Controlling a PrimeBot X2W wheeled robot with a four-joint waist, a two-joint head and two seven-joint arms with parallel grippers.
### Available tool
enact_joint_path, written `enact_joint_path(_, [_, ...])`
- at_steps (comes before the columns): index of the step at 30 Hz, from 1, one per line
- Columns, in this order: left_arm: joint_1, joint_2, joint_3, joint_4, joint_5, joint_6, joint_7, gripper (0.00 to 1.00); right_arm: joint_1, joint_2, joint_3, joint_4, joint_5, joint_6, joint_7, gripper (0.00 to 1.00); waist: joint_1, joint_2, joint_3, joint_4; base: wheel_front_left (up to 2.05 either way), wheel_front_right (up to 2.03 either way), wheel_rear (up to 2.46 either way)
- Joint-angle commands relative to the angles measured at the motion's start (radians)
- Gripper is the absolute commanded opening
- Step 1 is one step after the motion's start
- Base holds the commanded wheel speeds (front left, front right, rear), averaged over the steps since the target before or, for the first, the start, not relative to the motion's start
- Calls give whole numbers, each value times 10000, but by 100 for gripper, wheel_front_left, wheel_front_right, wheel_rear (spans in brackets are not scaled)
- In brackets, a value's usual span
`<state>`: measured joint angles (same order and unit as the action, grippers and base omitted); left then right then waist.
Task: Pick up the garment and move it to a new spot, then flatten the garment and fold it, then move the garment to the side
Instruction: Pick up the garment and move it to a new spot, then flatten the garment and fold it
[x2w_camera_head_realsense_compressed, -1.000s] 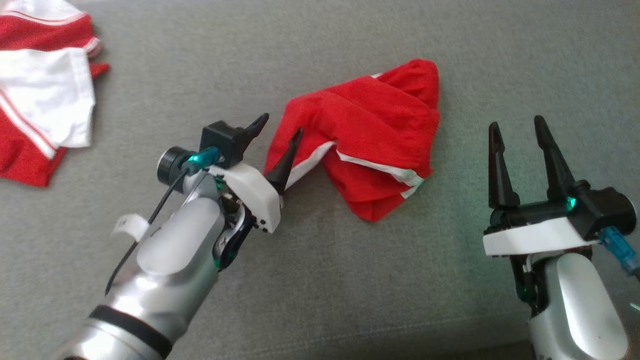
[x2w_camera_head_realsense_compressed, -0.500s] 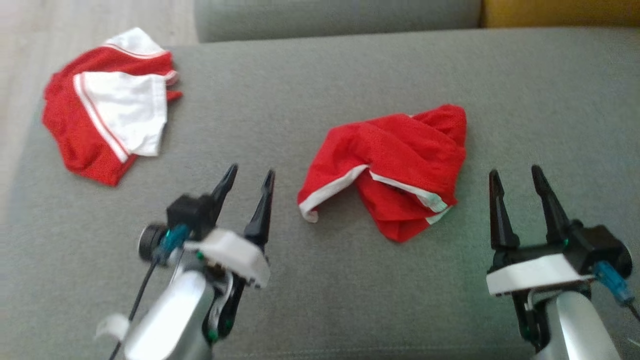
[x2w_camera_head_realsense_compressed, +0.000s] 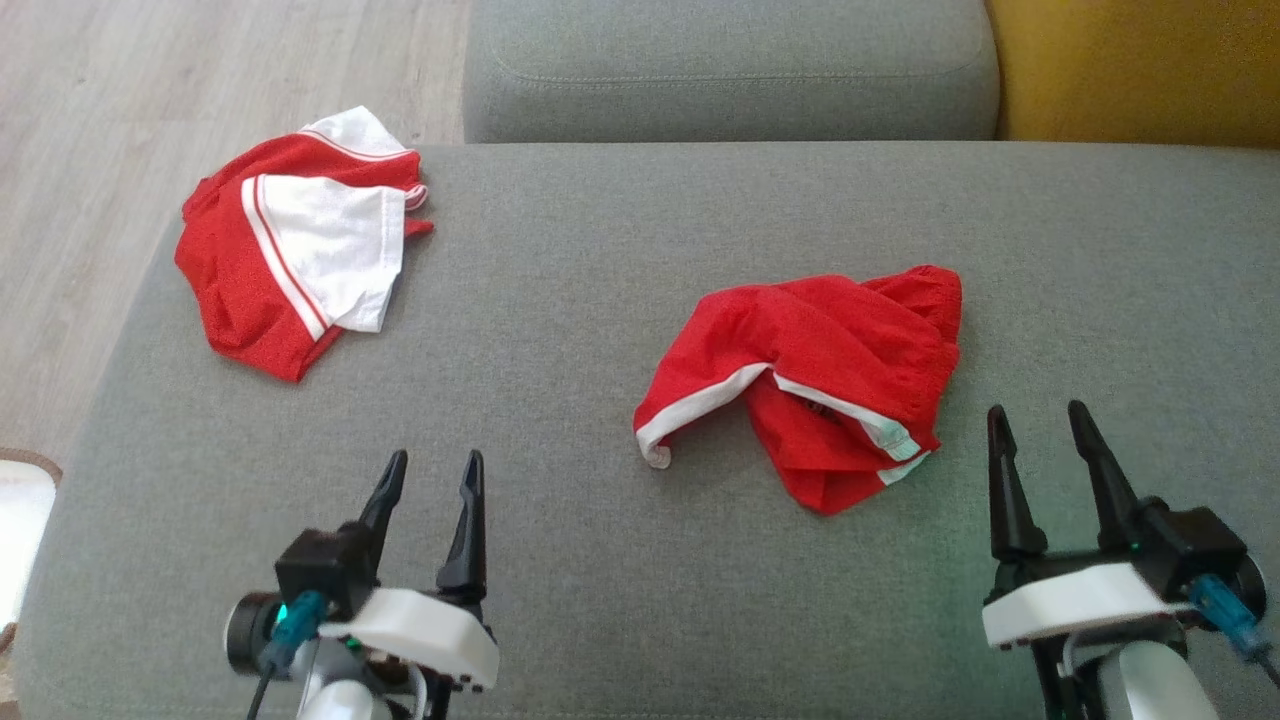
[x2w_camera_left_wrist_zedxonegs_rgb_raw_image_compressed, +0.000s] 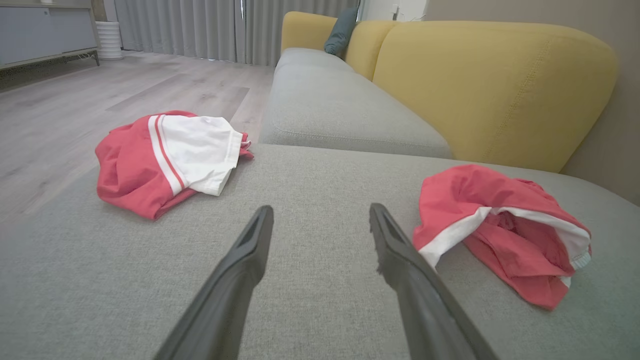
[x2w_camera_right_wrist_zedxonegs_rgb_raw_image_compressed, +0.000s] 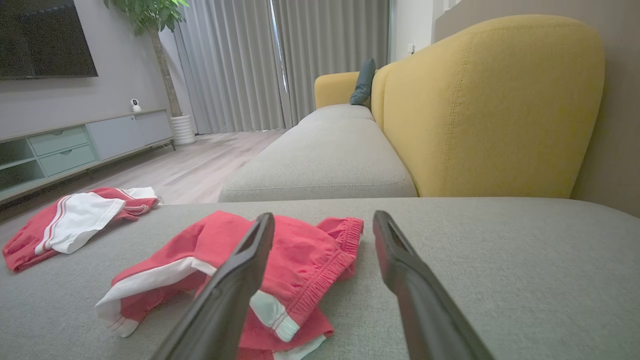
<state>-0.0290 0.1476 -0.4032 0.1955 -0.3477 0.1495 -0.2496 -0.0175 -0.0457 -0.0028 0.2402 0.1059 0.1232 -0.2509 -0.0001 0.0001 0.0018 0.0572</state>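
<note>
The folded red jersey (x2w_camera_head_realsense_compressed: 232, 290), a white sleeve with striped trim on top, lies at the far left corner of the grey sofa seat (x2w_camera_head_realsense_compressed: 600, 250). It is at about 11 o'clock from the left tool (x2w_camera_head_realsense_compressed: 435, 458) and well apart from it. Both tools sit at the seat's near edge, fingers fully parted, gripping nothing. The right tool (x2w_camera_head_realsense_compressed: 1037, 410) is near the crumpled red shorts (x2w_camera_head_realsense_compressed: 820, 340), at their 5 o'clock. Pale wood floor (x2w_camera_head_realsense_compressed: 200, 80) lies at 10 o'clock and a yellow sofa back (x2w_camera_head_realsense_compressed: 1130, 70) at 1 o'clock. The right wrist view shows grey curtains (x2w_camera_right_wrist_zedxonegs_rgb_raw_image_compressed: 240, 65) and a low cabinet (x2w_camera_right_wrist_zedxonegs_rgb_raw_image_compressed: 75, 145).
</note>
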Motion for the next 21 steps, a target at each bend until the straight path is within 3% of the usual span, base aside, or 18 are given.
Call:
enact_joint_path(1, [-301,-29,451,-376,147,-11,-121,100,-143,-45,206,-278,39,75,-109,100,1,-1,-14,1,0,0,0])
enact_joint_path(21, [115,-651,1326,-183,889,-602,-122,100,-122,-45,207,-184,139,75,-109,100,1,-1,26,-64,0,0,0])
